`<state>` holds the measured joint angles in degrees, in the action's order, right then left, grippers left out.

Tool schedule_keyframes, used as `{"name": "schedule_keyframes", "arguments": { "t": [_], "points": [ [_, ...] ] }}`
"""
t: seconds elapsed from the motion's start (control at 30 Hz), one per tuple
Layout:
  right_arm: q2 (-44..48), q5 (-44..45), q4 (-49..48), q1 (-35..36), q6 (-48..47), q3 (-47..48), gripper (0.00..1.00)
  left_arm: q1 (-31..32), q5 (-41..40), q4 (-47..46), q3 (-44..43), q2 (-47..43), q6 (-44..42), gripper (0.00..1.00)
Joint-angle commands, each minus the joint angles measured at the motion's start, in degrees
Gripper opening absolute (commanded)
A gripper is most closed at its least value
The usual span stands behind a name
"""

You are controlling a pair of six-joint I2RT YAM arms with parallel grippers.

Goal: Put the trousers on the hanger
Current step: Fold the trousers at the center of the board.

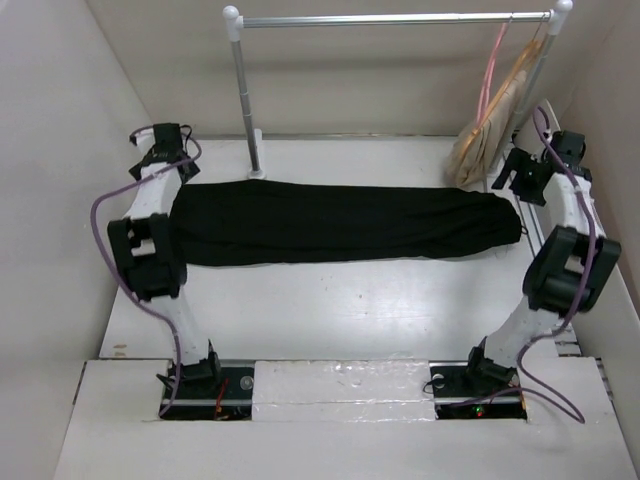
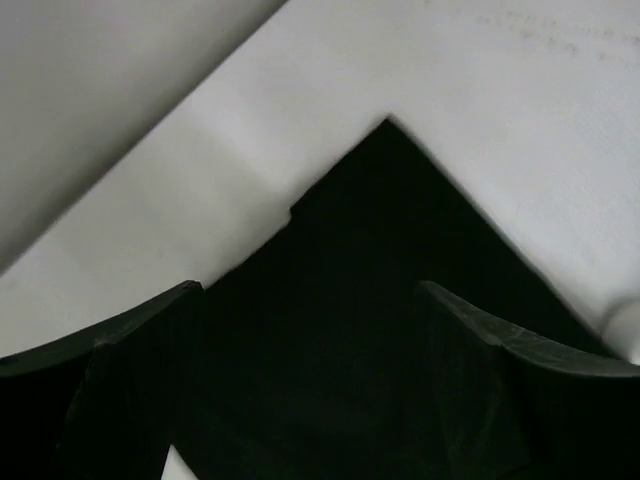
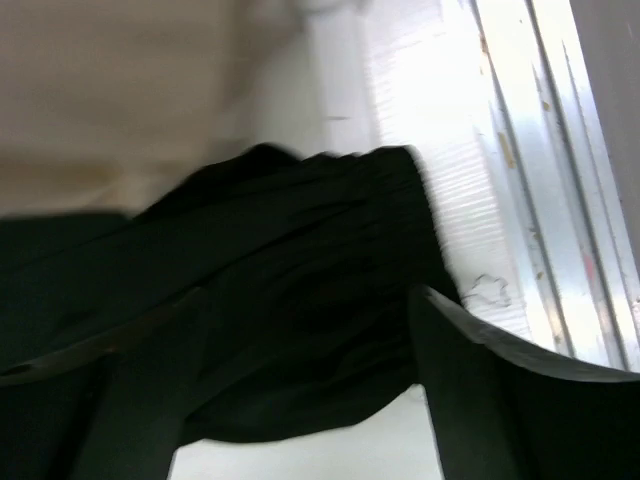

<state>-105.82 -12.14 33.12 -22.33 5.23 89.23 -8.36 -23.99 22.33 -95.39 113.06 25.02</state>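
Observation:
The black trousers [image 1: 340, 222] lie flat and stretched out across the table, from the left arm to the right arm. The pink hanger [image 1: 489, 75] hangs at the right end of the rail, far from my left gripper. My left gripper [image 1: 162, 150] hovers open by the trousers' far left corner; in the left wrist view the gripper [image 2: 310, 290] has black cloth [image 2: 390, 250] between and below its spread fingers. My right gripper [image 1: 522, 176] hovers open at the trousers' right end; in the right wrist view the gripper [image 3: 310, 295] is over the gathered cloth end [image 3: 330, 270].
A metal clothes rail [image 1: 390, 19] on two posts stands at the back. An orange-brown hanger with a beige cloth hangs beside the pink one at its right end. White walls close in on the left, back and right. A metal strip [image 3: 540, 180] runs along the table's right edge.

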Motion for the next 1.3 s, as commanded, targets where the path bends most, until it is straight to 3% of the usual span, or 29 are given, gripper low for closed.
{"name": "schedule_keyframes", "arguments": {
  "t": [0.0, 0.03, 0.07, 0.13, 0.2, 0.23, 0.3, 0.33, 0.43, 0.63, 0.83, 1.07, 1.2, 1.27],
  "points": [
    [11.75, -2.88, -7.61, 4.47, 1.53, -7.03, 0.83, -3.67, 5.04, -2.19, 10.89, -16.61, 4.32, 0.81],
    [16.82, -3.41, -9.38, 5.88, 2.05, -13.40, 0.68, -7.68, 9.53, -3.59, 19.37, -19.25, 6.78, 0.62],
    [19.57, -3.76, -11.39, 7.37, 3.37, -16.86, 0.30, -9.64, 13.84, -8.48, 23.37, -23.80, 7.76, 0.49],
    [25.98, -5.34, -16.50, 12.64, 4.69, -23.46, 0.00, -15.42, 26.84, -12.81, 33.55, -26.73, 9.25, 0.26],
    [29.08, -7.45, -20.45, 19.03, 5.92, -31.38, 0.00, -17.91, 34.23, -17.30, 37.54, -28.68, 11.19, 0.22],
    [30.57, -7.54, -21.16, 21.60, 6.01, -33.49, 0.00, -18.62, 34.88, -17.67, 38.95, -28.68, 11.37, 0.25],
    [33.30, -7.37, -21.61, 28.70, 4.88, -37.54, 0.00, -18.62, 35.93, -17.93, 38.88, -27.19, 10.58, 0.33],
    [33.92, -7.28, -21.09, 30.83, 4.26, -38.25, 0.00, -18.62, 36.38, -18.19, 38.53, -26.75, 10.41, 0.41],
    [35.51, -8.16, -19.34, 38.64, 0.40, -40.36, 0.08, -18.62, 40.16, -21.09, 38.79, -24.91, 10.84, 0.52],
    [39.19, -4.38, -14.23, 47.02, -2.16, -43.61, 0.15, -18.01, 41.22, -23.91, 37.30, -20.33, 11.02, 0.51],
    [41.66, -3.68, -12.47, 48.08, -0.58, -44.76, 0.20, -17.40, 37.27, -22.42, 34.76, -14.80, 11.72, 0.42],
    [43.06, -2.71, -10.36, 48.61, 0.12, -44.23, 0.22, -15.73, 35.76, -21.71, 30.10, -11.02, 12.25, 0.38],
    [43.50, -2.36, -10.71, 50.97, 1.97, -45.90, 0.22, -15.72, 36.29, -21.71, 28.34, -10.14, 12.51, 0.22],
    [43.86, -1.84, -10.63, 51.68, 2.58, -46.16, 0.22, -15.72, 36.12, -20.49, 27.72, -10.66, 11.99, 0.04]
  ]
}}
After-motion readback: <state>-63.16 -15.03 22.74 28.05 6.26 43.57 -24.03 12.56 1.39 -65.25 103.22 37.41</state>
